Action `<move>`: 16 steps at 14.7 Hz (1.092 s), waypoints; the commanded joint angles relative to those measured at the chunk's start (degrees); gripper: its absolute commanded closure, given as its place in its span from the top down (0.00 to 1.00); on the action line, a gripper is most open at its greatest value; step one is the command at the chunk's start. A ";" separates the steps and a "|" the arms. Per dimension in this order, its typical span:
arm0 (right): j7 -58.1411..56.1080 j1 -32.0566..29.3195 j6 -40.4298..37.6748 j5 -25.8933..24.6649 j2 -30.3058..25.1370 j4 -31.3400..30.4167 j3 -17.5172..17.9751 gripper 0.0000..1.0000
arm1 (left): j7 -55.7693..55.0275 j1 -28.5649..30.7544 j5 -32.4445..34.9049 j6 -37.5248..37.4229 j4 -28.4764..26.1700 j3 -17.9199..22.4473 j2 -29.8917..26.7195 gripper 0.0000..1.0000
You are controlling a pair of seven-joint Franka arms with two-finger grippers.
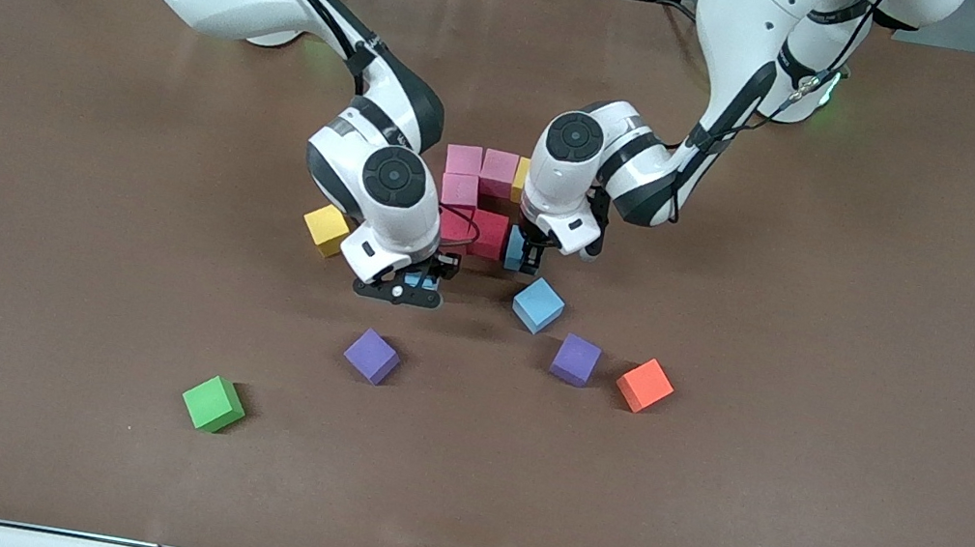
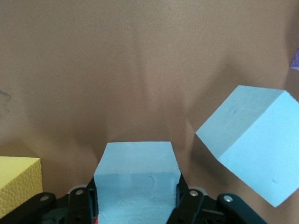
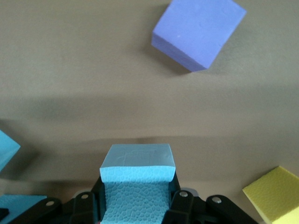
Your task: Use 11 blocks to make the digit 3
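The blocks form a cluster mid-table: three pink cubes (image 1: 464, 160), a yellow one (image 1: 520, 179) and two red ones (image 1: 489, 235). My left gripper (image 1: 524, 258) (image 2: 137, 198) is shut on a light blue cube (image 2: 137, 179), right beside the red pair. My right gripper (image 1: 412, 286) (image 3: 137, 198) is shut on another light blue cube (image 3: 137, 177) just past the cluster's camera-side edge. A third light blue cube (image 1: 538, 305) (image 2: 252, 142) lies loose close by. A loose yellow cube (image 1: 326, 228) (image 3: 275, 193) sits toward the right arm's end.
Two purple cubes (image 1: 372, 355) (image 1: 576, 359) and an orange cube (image 1: 645, 385) lie nearer the front camera than the cluster. A green cube (image 1: 213, 403) lies nearer still, toward the right arm's end. Brown tabletop (image 1: 825, 366) stretches around them.
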 commanded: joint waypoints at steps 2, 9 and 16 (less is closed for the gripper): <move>-0.38 0.84 -0.12 -1.77 -0.69 -0.55 -0.07 0.00 | -3.06 -0.63 1.15 1.17 -0.05 0.25 1.22 0.18; 3.92 1.54 3.29 -1.85 0.01 -0.72 -0.42 0.00 | -3.42 -1.86 1.15 1.08 -0.05 0.16 1.39 0.18; 4.81 4.35 5.68 -1.50 1.77 -0.72 -3.58 0.00 | -3.33 -2.30 1.15 0.73 -0.14 0.16 1.84 0.18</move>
